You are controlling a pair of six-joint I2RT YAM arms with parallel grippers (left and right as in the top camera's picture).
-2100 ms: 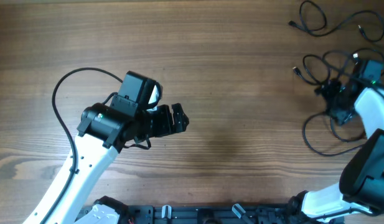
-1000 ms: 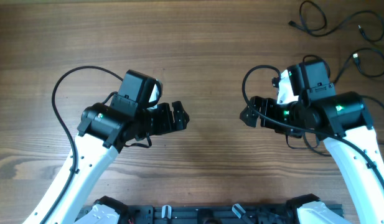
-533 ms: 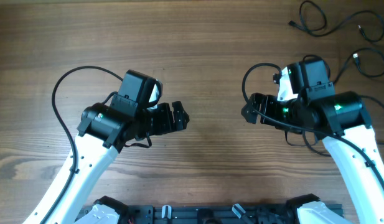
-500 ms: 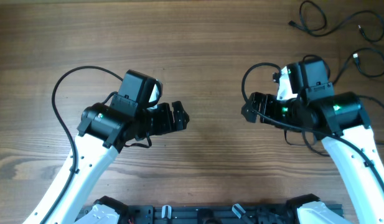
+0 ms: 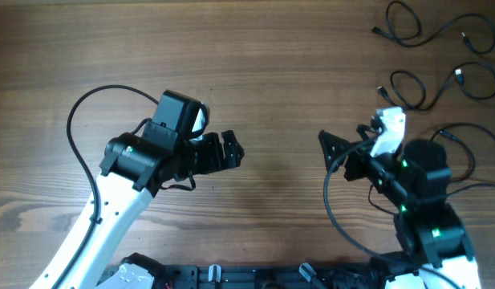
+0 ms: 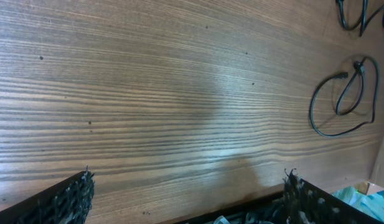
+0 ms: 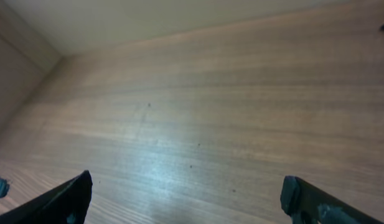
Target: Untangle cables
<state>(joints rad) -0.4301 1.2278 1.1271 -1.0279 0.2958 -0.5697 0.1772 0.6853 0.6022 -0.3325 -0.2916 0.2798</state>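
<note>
Three thin black cables lie at the far right of the table. One cable [image 5: 407, 24] is spread at the top right corner. A second cable [image 5: 409, 87] forms a loop below it, with a silvery plug at its right end. A third cable [image 5: 462, 143] loops beside my right arm, which partly hides it. My left gripper [image 5: 231, 151] is open and empty left of centre. My right gripper [image 5: 334, 150] is open and empty right of centre, facing it. The left wrist view shows the left gripper [image 6: 185, 186] over bare wood, with a cable loop [image 6: 341, 102] far right. The right wrist view shows the right gripper [image 7: 185, 190] over bare wood.
The wooden table [image 5: 271, 64] carries nothing else. Thick black arm wires [image 5: 331, 209] arc beside the left arm [image 5: 79, 120] and the right arm. The table's front edge [image 6: 241, 208] lies at the bottom of the overhead view.
The right arm left the cables at the far right and swung up to mid-table, uncovering the looped cable. The left arm has not moved.
</note>
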